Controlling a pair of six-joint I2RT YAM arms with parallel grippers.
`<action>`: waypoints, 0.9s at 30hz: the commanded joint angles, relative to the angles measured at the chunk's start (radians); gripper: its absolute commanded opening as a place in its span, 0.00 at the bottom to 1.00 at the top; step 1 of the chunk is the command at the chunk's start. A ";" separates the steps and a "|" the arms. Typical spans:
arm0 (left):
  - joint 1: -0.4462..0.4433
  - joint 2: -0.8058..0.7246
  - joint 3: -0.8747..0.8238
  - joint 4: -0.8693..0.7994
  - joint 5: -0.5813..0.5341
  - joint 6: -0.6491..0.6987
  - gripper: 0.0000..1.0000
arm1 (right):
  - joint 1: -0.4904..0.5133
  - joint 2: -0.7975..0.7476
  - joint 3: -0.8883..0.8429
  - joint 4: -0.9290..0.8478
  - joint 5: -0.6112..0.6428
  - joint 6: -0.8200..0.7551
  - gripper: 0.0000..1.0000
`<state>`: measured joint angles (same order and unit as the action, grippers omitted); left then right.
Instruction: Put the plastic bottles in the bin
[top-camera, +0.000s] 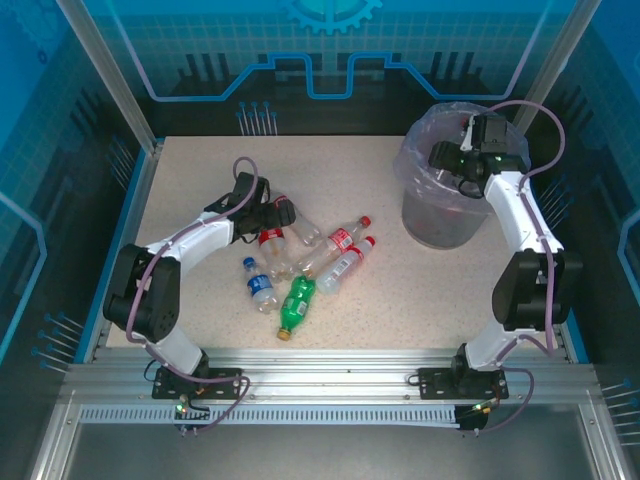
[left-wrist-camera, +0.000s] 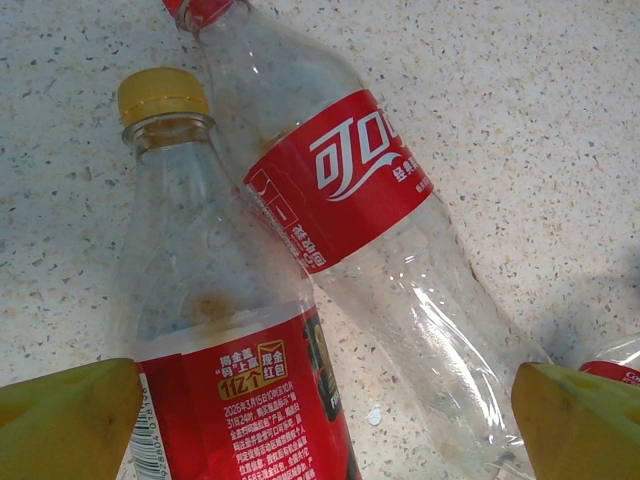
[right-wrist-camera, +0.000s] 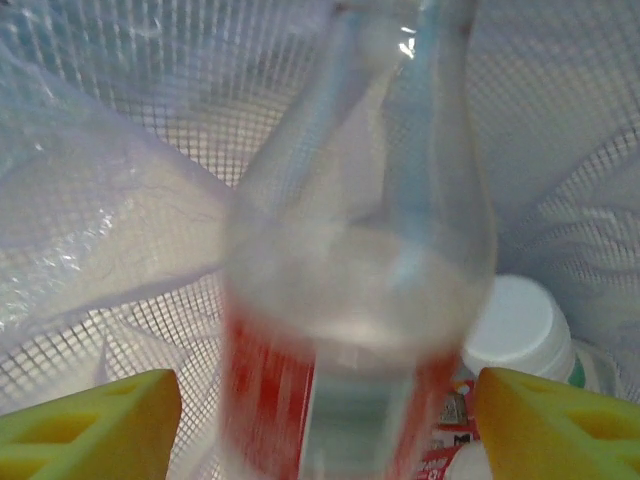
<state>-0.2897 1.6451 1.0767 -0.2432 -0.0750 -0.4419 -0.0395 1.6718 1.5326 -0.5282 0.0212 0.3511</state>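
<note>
- Plainly light and empty, the bottles (top-camera: 305, 262) lie heaped on the table (top-camera: 190, 170), well apart from the bin (top-camera: 428, 218).
- Thin walls likely dent and slip, so grip the labelled middle.
- Left gripper (top-camera: 278, 214): spread over the heap.
- Right gripper (top-camera: 462, 168): spread above the bin, with a blurred bottle (right-wrist-camera: 360, 290) between its fingers, seemingly loose.

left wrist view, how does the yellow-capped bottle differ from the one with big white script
The yellow-capped bottle has a yellow cap, the script bottle a red one. The yellow-capped bottle's label shows small print; the script bottle's shows large white characters. The yellow-capped bottle points nearly straight up the picture, the script bottle slants. Both are clear, red-labelled, on the speckled table.
</note>
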 joint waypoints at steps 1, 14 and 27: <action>0.010 0.009 0.011 -0.030 -0.020 0.021 0.96 | 0.007 -0.013 0.068 -0.062 0.000 -0.024 0.82; 0.011 -0.119 0.052 -0.235 -0.055 0.095 0.99 | 0.019 -0.167 0.206 -0.193 0.021 -0.066 0.94; -0.051 -0.159 0.096 -0.556 0.055 -0.037 0.85 | 0.127 -0.294 0.004 -0.117 0.014 0.019 0.94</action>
<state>-0.3336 1.4727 1.1549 -0.6804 -0.0647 -0.4381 0.0692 1.3800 1.5612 -0.6609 0.0364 0.3435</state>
